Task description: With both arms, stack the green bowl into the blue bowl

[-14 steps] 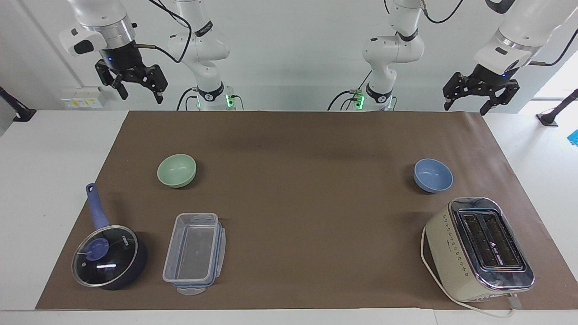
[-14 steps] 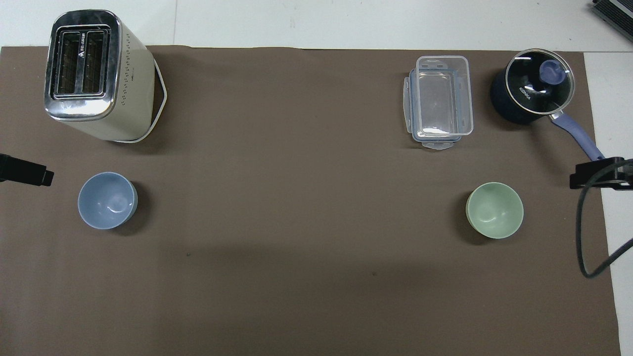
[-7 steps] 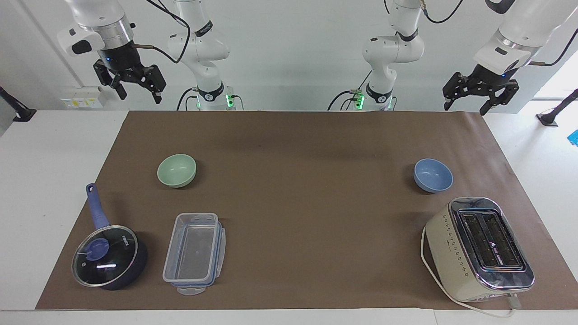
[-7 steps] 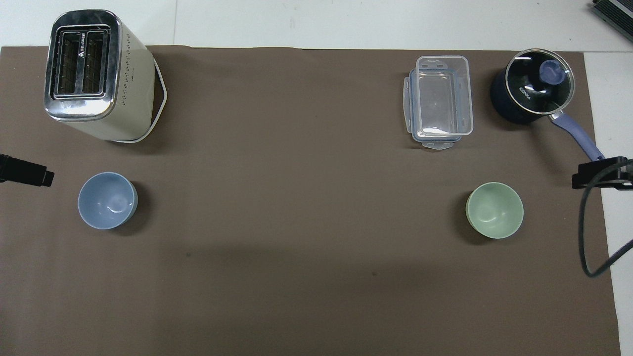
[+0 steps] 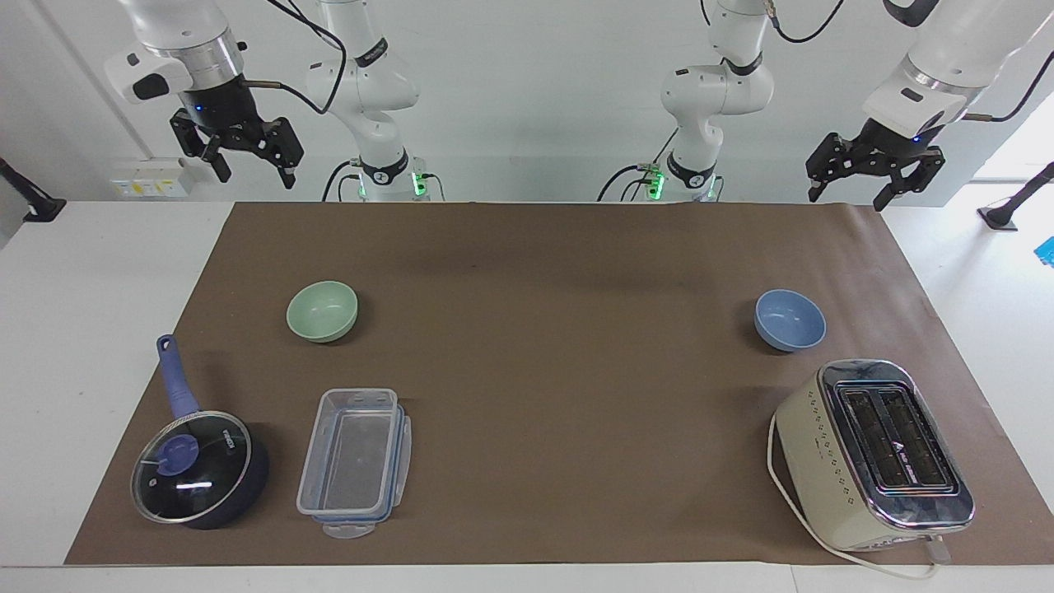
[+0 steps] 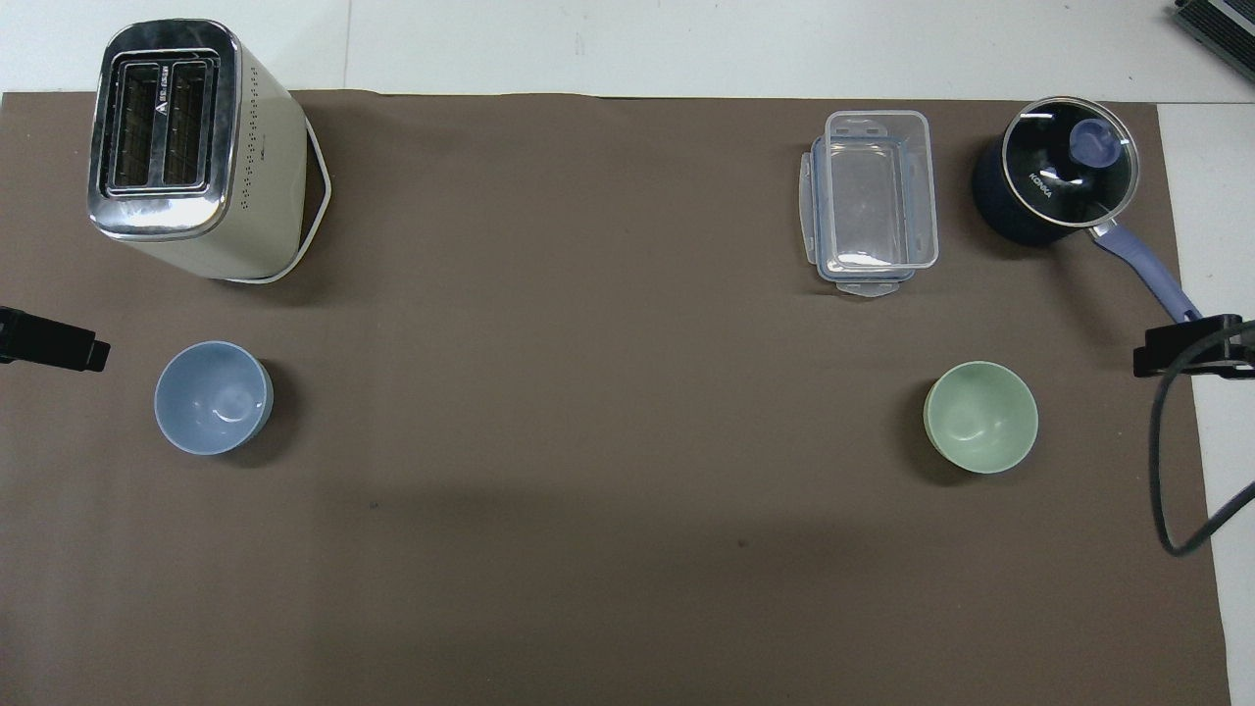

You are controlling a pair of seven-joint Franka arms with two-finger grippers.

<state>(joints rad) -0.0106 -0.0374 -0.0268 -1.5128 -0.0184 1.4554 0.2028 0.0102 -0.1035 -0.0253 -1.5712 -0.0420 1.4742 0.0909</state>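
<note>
Left gripper (image 5: 875, 185) raised high, fingers apart; right gripper (image 5: 251, 163) likewise.

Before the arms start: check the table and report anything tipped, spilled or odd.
Nothing stands out. The green bowl and blue bowl sit upright and empty, apart on the mat; left gripper and right gripper hang open above the table's edge.

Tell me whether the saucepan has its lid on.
On: the glass lid sits flat on the saucepan, knob up.

Bright, even overhead light fills both views; daylight flares white at the facing view's right edge. Soft shadows hug the chrome-topped cream toaster (image 5: 873, 455), and glare streaks the glass-lidded dark saucepan (image 5: 198, 469).
</note>
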